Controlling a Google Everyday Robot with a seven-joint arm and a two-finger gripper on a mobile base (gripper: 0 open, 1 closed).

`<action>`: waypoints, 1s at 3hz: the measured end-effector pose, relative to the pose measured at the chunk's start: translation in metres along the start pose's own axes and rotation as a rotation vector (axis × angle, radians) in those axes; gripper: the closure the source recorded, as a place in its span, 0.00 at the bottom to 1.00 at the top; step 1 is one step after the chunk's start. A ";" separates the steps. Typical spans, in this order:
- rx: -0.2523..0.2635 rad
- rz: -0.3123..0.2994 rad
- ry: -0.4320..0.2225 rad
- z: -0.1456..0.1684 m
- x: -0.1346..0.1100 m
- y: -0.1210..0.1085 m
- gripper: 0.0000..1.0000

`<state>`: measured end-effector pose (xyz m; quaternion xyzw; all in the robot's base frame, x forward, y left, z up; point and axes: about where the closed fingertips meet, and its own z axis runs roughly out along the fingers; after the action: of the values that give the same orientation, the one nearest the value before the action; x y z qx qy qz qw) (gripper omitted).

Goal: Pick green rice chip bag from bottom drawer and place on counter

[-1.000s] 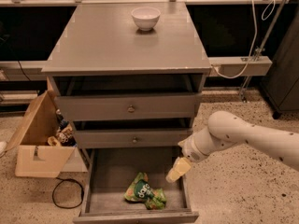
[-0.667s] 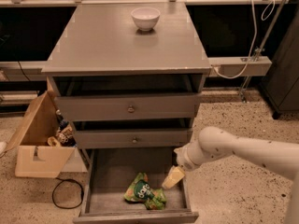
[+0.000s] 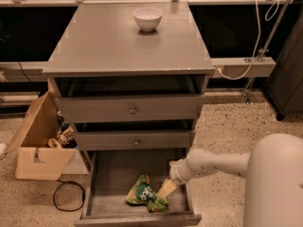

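Observation:
The green rice chip bag point(image 3: 144, 194) lies crumpled on the floor of the open bottom drawer point(image 3: 111, 174), near its front edge. My gripper point(image 3: 165, 189) reaches down into the drawer from the right, its pale fingers just right of the bag and close to touching it. The white arm point(image 3: 222, 164) comes in from the lower right. The counter point(image 3: 104, 46) is the grey cabinet top above.
A white bowl point(image 3: 147, 19) stands at the back of the counter. Two shallower drawers with round knobs point(image 3: 133, 110) sit above the bottom drawer. An open cardboard box point(image 3: 40, 143) with items stands on the floor at the left, with a black cable loop point(image 3: 66, 197) beside it.
The arm has lowered and moved left, bringing the gripper down into the bottom drawer next to the bag. The bag has not moved.

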<state>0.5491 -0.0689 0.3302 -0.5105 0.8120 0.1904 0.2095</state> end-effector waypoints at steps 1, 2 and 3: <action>0.025 0.032 0.022 0.041 0.011 -0.007 0.00; 0.044 0.059 0.055 0.076 0.025 -0.014 0.00; 0.046 0.082 0.073 0.105 0.040 -0.019 0.00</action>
<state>0.5659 -0.0520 0.2185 -0.4782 0.8435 0.1614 0.1837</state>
